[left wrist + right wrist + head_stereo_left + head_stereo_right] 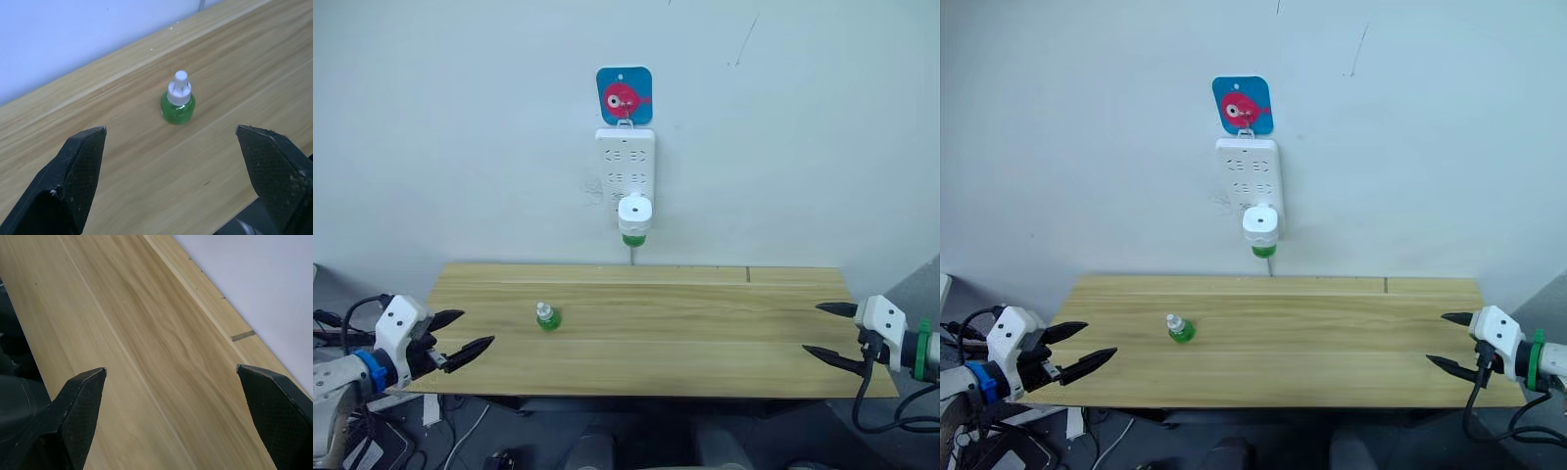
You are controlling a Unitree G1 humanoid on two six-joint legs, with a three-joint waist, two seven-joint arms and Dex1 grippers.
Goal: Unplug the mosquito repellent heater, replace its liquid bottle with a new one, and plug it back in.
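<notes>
The white mosquito repellent heater (634,211) is plugged into the bottom of a white power strip (625,166) on the wall, with a green liquid bottle (633,238) hanging under it. A second green bottle (548,316) with a white cap stands upright on the wooden table (705,333), left of centre, and the same bottle (178,100) stands ahead of the left fingers in the left wrist view. My left gripper (467,331) is open at the table's left end, apart from the bottle. My right gripper (823,330) is open over the table's right end, holding nothing.
A blue square hook with a pink fish (625,95) holds the power strip on the pale wall. Cables (470,436) lie on the floor below the table's front left corner. The table's far edge meets the wall.
</notes>
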